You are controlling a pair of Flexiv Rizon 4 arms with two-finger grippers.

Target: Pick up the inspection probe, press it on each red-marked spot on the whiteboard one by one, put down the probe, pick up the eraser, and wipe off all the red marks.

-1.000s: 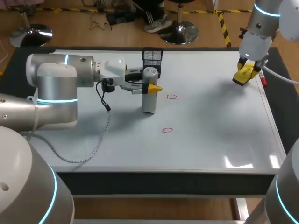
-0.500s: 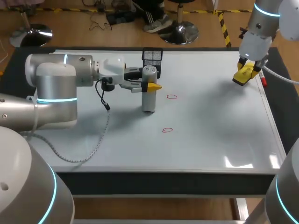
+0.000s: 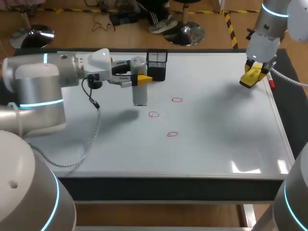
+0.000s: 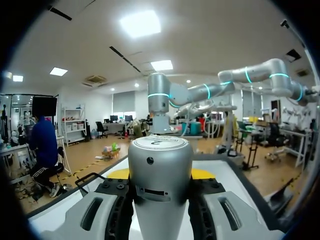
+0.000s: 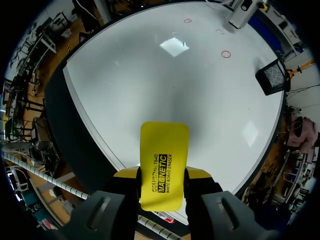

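While clamped upright in left jaws, poised over whiteboard (image 3: pixel 216 144): inspection probe (image 3: pixel 139 82), beside mesh holder (image 3: pixel 157 62), near red marks (image 3: pixel 153 114). Pinched in right jaws, over board's far right edge: yellow eraser (image 3: pixel 252 77).

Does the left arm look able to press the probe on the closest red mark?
Probably yes: the left gripper grips the probe just short of that red mark, with only bare whiteboard between; the right gripper sits far off.

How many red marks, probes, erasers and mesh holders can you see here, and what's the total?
Red oval pen marks: 3
Silver cylindrical inspection probe: 1
Yellow rectangular board eraser: 1
Black mesh holder: 1
Total: 6
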